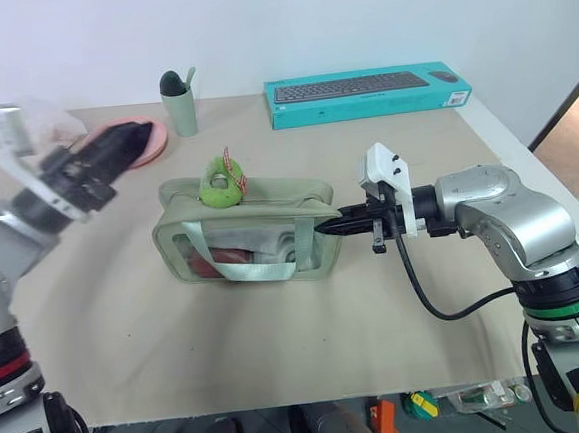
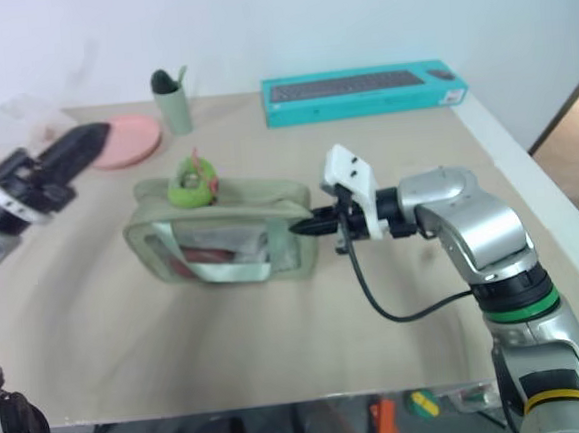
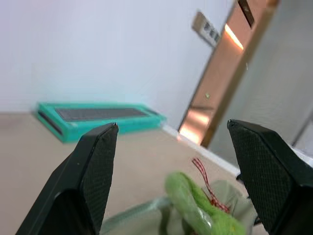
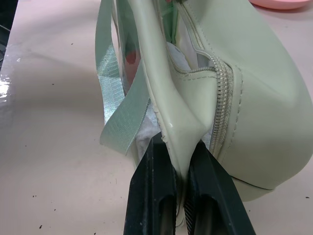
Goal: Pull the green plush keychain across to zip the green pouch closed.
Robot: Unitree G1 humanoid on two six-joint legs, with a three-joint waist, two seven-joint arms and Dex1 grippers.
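Pale sage-green fabric, pinched into a fold, sits between the two black fingers of the right gripper; the wrist view shows them pressed together on the end corner of the green pouch, right beside the zipper's curved end. From the head camera this gripper reaches in level from the robot's right, its tip touching the pouch's right end. The pouch lies on its side in the middle of the tan table, clear panel and a webbing handle facing the near edge, red contents showing through the plastic.

On the top of the pouch, toward its left half, rests the green plush keychain, a fuzzy lime lump with a red cord standing up from it. It lies well apart from the right gripper, at the opposite stretch of the zipper line.

The left gripper hangs above the table, up and to the left of the pouch, clear of both the keychain and the fabric. Its wrist view shows its fingers spread wide with nothing between them, the plush low beyond the gap.

Farther back stand a pink plate under the left gripper, a pale green cup beside it, and a teal keyboard box along the far edge.
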